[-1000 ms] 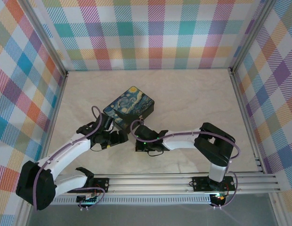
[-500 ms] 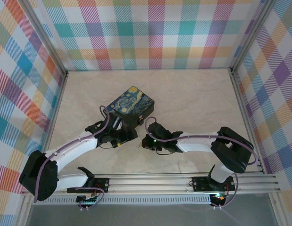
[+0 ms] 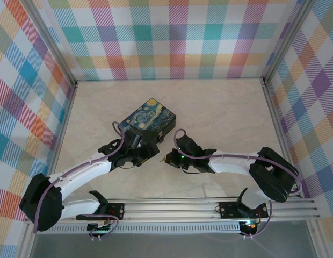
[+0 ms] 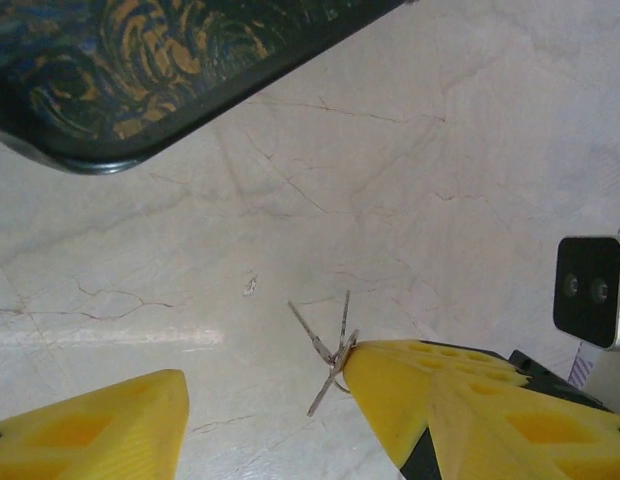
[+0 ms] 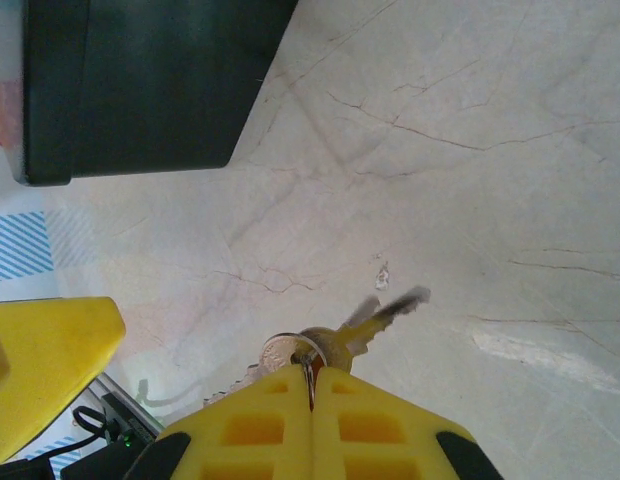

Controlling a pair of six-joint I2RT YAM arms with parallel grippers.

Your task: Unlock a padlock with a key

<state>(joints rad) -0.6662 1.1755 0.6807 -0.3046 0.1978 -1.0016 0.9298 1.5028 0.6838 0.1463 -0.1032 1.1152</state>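
Observation:
My right gripper (image 5: 312, 375) is shut on the ring of a small bunch of keys (image 5: 340, 340), held just above the table. A brass-toned key (image 5: 390, 308) sticks out ahead of the fingertips, and a silvery key (image 5: 283, 352) lies beside it. In the left wrist view the thin keys (image 4: 332, 345) fan out from the right gripper's shut fingers (image 4: 430, 400). My left gripper (image 4: 290, 420) is open, with one finger (image 4: 100, 425) to the left of the keys and nothing in its grasp. From above, both grippers (image 3: 150, 152) (image 3: 167, 158) meet tip to tip. The padlock hangs at the front of the black box.
The black box with the starry-night lid (image 3: 147, 121) stands just behind both grippers, and its corner (image 4: 140, 70) is close above the left fingers. Plaid walls surround the marble table (image 3: 220, 118). The right wrist camera housing (image 4: 592, 292) sits at the edge.
Both grippers have shifted right and slightly toward the box, staying tip to tip. The right arm's elbow has swung out to the right.

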